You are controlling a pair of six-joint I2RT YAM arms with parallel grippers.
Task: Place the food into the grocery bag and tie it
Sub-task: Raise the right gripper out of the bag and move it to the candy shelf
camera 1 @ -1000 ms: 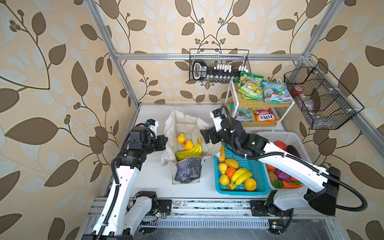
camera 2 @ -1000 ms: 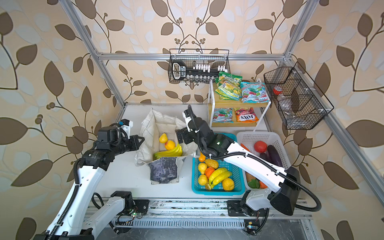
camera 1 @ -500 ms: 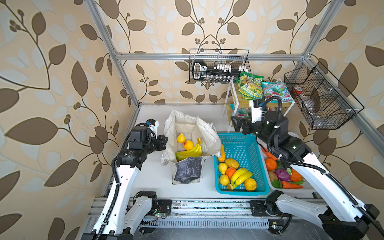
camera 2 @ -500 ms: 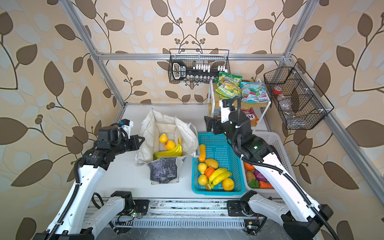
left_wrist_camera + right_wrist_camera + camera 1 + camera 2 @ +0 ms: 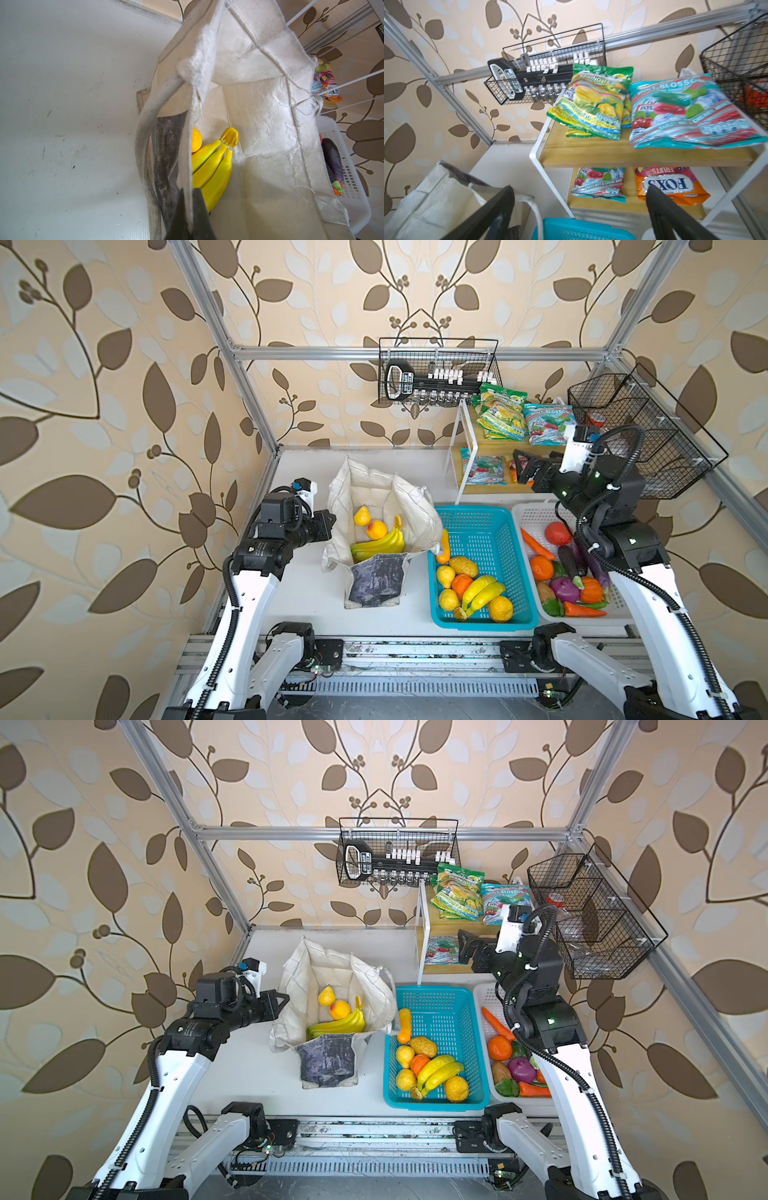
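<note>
The off-white grocery bag (image 5: pixel 384 495) stands open on the table in both top views, and holds a banana bunch (image 5: pixel 378 546), a yellow pear (image 5: pixel 361 515) and a peach (image 5: pixel 376 529). My left gripper (image 5: pixel 329 519) is shut on the bag's left rim; in the left wrist view the cloth edge is pinched in the left gripper (image 5: pixel 188 218). My right gripper (image 5: pixel 522 469) is open and empty, in front of the shelf rack. The right wrist view shows the right gripper (image 5: pixel 579 188) facing a green-yellow packet (image 5: pixel 593 104) and a teal-red packet (image 5: pixel 691 112) on the upper shelf.
A turquoise basket (image 5: pixel 471 511) with loose fruit sits right of the bag, and a white basket (image 5: pixel 531 511) of vegetables beside it. The lower shelf holds a teal-red packet (image 5: pixel 598 184) and an orange packet (image 5: pixel 671 185). Wire baskets (image 5: pixel 436 373) hang on the back and right walls.
My right arm has swung from the bag's right rim over the baskets to the shelf rack, staying open. The left gripper has kept its hold on the bag.
</note>
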